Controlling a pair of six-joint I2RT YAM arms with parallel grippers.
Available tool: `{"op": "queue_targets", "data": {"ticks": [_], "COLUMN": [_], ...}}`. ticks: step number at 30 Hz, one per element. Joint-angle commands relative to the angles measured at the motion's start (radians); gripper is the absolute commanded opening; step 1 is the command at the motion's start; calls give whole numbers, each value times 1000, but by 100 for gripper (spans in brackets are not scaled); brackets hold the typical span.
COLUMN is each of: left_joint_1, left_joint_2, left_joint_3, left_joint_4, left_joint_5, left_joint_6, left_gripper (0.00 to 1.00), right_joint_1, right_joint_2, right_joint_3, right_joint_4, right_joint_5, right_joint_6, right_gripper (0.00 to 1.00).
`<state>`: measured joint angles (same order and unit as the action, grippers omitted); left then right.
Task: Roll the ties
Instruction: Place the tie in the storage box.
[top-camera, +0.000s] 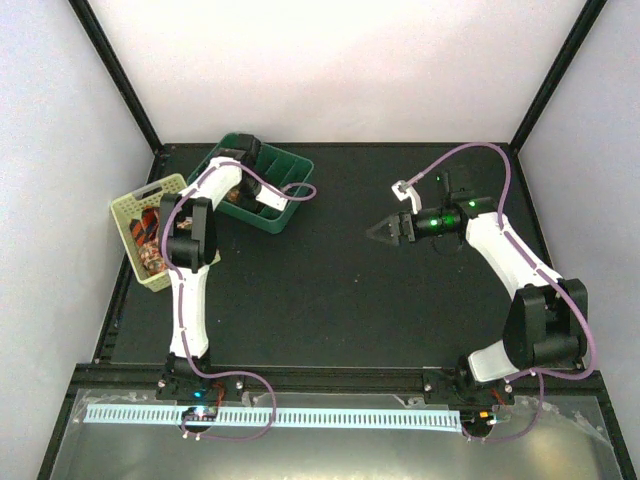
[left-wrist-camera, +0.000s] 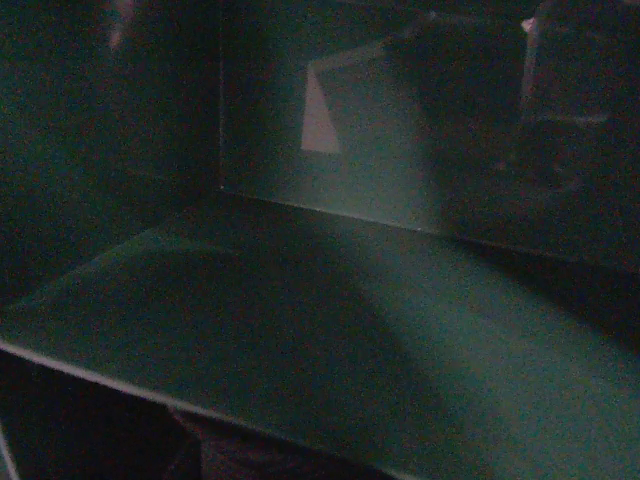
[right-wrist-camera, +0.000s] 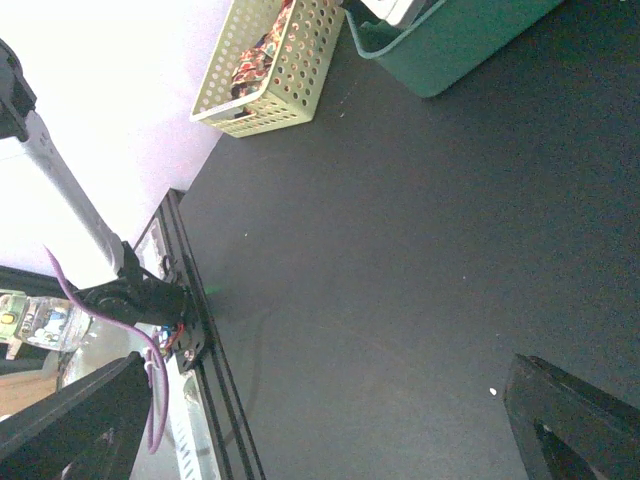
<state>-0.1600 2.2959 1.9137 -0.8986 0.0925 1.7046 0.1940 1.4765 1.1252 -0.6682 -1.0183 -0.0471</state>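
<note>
While the left gripper (top-camera: 243, 155) was sunk inside the green tray (top-camera: 292, 205) at eleven o'clock, its jaws were hidden and I could not tell their state. The right gripper (top-camera: 378, 232) hung spread wide and empty over the table (top-camera: 330, 300). Ties (top-camera: 150, 232) lay heaped in the yellow basket (top-camera: 133, 203) at ten o'clock. Judged step: depositing in the tray; next, lifting out another tie.

Deep green tray (top-camera: 272, 222), upper left, murky green inside up close. Left of it a pale yellow basket (top-camera: 127, 212) dotted with holes, the ties (top-camera: 150, 238) in it flashing orange, red and brown floral. Black table (top-camera: 330, 290), white arms (top-camera: 185, 300), purple cables (top-camera: 511, 190).
</note>
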Motion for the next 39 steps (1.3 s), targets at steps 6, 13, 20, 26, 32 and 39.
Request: {"op": "queue_targets", "data": {"ticks": [6, 13, 20, 26, 32, 39], "left_joint_1": [-9, -9, -9, -9, -6, 0], "left_joint_2": [-8, -26, -57, -82, -128, -209], "left_joint_3": [23, 87, 113, 144, 149, 150], "left_joint_4": [24, -65, -91, -141, -180, -201], "left_joint_5": [-10, -2, -4, -5, -7, 9], "left_joint_6": [143, 195, 237, 262, 287, 237], "left_gripper": [56, 68, 71, 76, 87, 99], "right_joint_1": [-7, -7, -7, -6, -7, -7], "right_joint_2": [-14, 2, 9, 15, 15, 6], "right_joint_3": [2, 22, 28, 41, 50, 73], "right_joint_4": [0, 0, 16, 25, 34, 21], "right_joint_5": [18, 17, 16, 17, 14, 24], "right_joint_6": [-19, -18, -8, -3, 0, -16], "right_gripper": [100, 100, 100, 100, 100, 100]}}
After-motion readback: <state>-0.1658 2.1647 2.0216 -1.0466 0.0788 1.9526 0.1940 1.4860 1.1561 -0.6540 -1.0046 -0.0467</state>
